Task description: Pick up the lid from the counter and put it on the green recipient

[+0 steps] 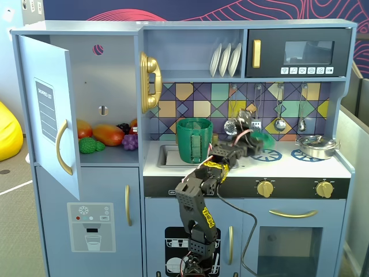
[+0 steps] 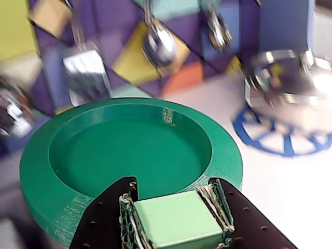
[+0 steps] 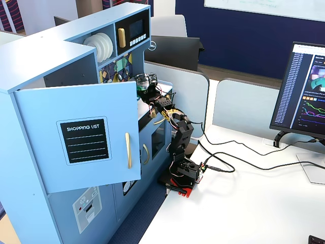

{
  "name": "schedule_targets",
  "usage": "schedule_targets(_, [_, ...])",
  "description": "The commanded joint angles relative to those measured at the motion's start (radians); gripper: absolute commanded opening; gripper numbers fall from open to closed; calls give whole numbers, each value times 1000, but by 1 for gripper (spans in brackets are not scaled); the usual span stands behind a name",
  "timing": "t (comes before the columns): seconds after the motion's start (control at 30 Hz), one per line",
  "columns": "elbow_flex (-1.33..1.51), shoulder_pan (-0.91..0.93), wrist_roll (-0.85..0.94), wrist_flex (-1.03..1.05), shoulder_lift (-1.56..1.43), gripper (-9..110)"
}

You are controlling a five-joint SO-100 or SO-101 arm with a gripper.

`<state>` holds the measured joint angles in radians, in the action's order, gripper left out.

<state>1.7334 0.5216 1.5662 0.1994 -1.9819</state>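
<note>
One lid (image 2: 129, 150), hollow underside up, is raised above the worktop (image 1: 277, 167) beside the blue burner ring (image 2: 282, 137); the tool (image 2: 176, 199) pinches its pale knob (image 2: 176, 223). One green recipient (image 1: 194, 140) stands upright, left in a fixed view.

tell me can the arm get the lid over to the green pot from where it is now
Probably yes. The jaws are shut on the lid's knob, lifted off the counter, and the green pot stands open-topped in the sink just left in a fixed view, nothing between.
</note>
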Motion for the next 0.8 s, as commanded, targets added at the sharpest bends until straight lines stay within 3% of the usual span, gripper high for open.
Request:
schedule_targets(0.0, [-178, -54, -11, 72, -114, 0])
schedule_targets(0.37, [-408, -287, 48, 186, -98, 0])
schedule_targets(0.77, [-407, -462, 115, 229, -71, 0])
